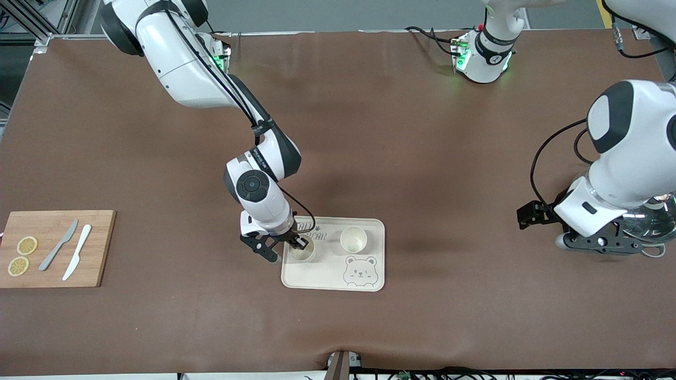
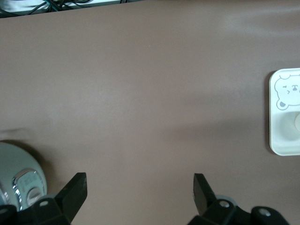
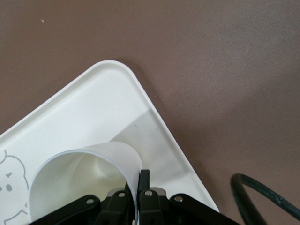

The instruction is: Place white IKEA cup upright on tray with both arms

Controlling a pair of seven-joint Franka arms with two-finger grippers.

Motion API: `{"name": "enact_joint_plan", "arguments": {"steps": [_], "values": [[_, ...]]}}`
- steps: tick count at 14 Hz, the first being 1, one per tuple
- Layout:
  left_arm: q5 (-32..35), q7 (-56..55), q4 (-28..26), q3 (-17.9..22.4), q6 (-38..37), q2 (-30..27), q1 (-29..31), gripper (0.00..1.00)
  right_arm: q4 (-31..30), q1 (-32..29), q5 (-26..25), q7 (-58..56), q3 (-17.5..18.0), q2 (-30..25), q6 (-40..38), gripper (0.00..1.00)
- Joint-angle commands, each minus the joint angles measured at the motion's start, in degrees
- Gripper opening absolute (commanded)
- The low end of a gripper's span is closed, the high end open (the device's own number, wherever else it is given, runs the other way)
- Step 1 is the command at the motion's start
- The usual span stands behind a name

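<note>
**Second cup on the tray, right gripper pinching its rim**

Two white cups stand upright on the cream bear tray [image 1: 364, 226], which lies near the middle of the desk, closer to the edge by the front camera than to the edge where the arm bases stand. One cup [image 1: 353, 239] stands free at the tray's end toward the left arm. The other cup [image 1: 302, 252] sits at the tray's end toward the right arm, close to that rim.

The right gripper [image 1: 297, 242] is clenched on this second cup's wall, one finger inside the mouth and one outside, as the right wrist view shows [image 3: 139, 187]. The cup appears to rest on the tray floor, though its base is hidden. Judged from this, placing is nearly done; what is left is to let go and lift clear.

The left gripper [image 2: 139, 187] moves high over bare desk near the left arm's end, fingers spread wide and holding nothing.

Partly cut off at the desk's edge there, beside the left arm, is a vessel; what it is stays unclear. A wooden cutting board [image 1: 100, 248] with lemon slices [image 1: 27, 245] and two knives [image 1: 59, 245] lies at the desk's right-arm end.
</note>
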Motion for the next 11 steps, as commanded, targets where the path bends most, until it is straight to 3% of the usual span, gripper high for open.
{"name": "enact_joint_plan", "arguments": {"steps": [1, 4, 5, 7, 8, 11], "values": [[-0.4, -0.7, -2.0, -0.1, -3.2, -4.2, 0.2, 1.00, 1.6, 0.9, -1.1, 1.8, -0.8, 1.2, 0.4, 0.00], [-0.5, -0.8, -2.1, -0.1, -6.9, -7.0, 0.1, 1.00, 1.6, 0.8, -1.1, 1.7, -0.8, 1.2, 0.4, 0.12], [-0.6, -0.8, -2.2, -0.1, -7.8, -7.8, 0.1, 1.00, 1.6, 0.8, -1.1, 1.7, -0.8, 1.3, 0.4, 0.27], [-1.0, -0.9, -3.5, -0.1, -8.3, -9.8, 0.1, 1.00, 1.6, 0.8, -1.1, 1.7, -0.8, 1.3, 0.4, 0.70], [-1.1, -0.9, -5.2, -0.1, -8.3, -11.3, 0.2, 1.00, 1.6, 0.8, -1.1, 1.7, -0.8, 1.2, 0.4, 1.00], [-1.9, -0.9, -9.3, -0.1, -8.2, -15.5, 0.1, 1.00, 1.6, 0.8, -1.7, 1.7, -0.8, 1.1, 0.4, 1.00]]}}
